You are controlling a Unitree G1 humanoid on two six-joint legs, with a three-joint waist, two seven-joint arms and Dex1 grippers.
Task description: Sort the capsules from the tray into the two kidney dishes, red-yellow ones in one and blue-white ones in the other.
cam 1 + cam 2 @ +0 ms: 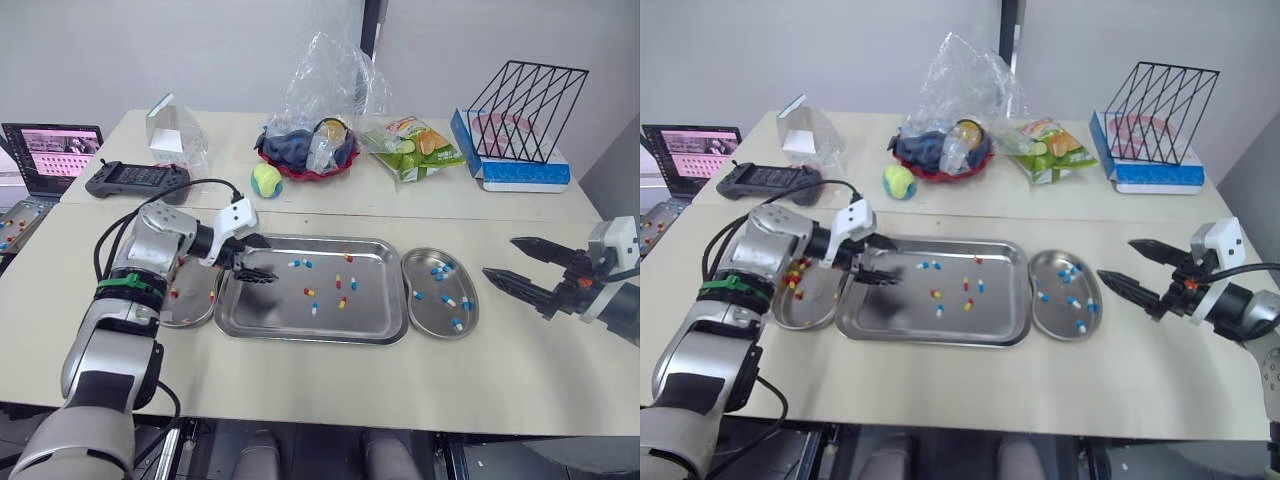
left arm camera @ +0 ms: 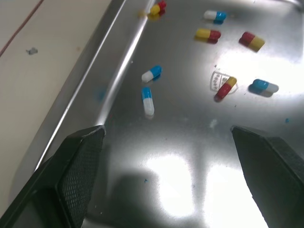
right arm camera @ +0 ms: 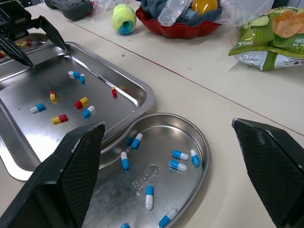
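Observation:
A steel tray (image 1: 270,318) lies mid-table and holds several loose capsules, among them a blue-white one (image 1: 300,264) and a red-yellow one (image 1: 341,301). My left gripper (image 1: 262,258) hovers open over the tray's left end. In the left wrist view its fingers (image 2: 76,166) frame two blue-white capsules (image 2: 148,100) and a red-yellow one (image 2: 225,88). The left kidney dish (image 1: 186,320) holds red-yellow capsules. The right kidney dish (image 1: 470,300) holds blue-white capsules (image 3: 179,155). My right gripper (image 1: 499,256) stays open and empty, to the right of that dish.
At the back stand a red bowl with a plastic bag (image 1: 305,155), a green-yellow ball (image 1: 266,180), a snack bag (image 1: 415,145) and a black wire rack (image 1: 525,110) on a blue box. A black controller (image 1: 135,178) and a laptop (image 1: 50,150) sit far left.

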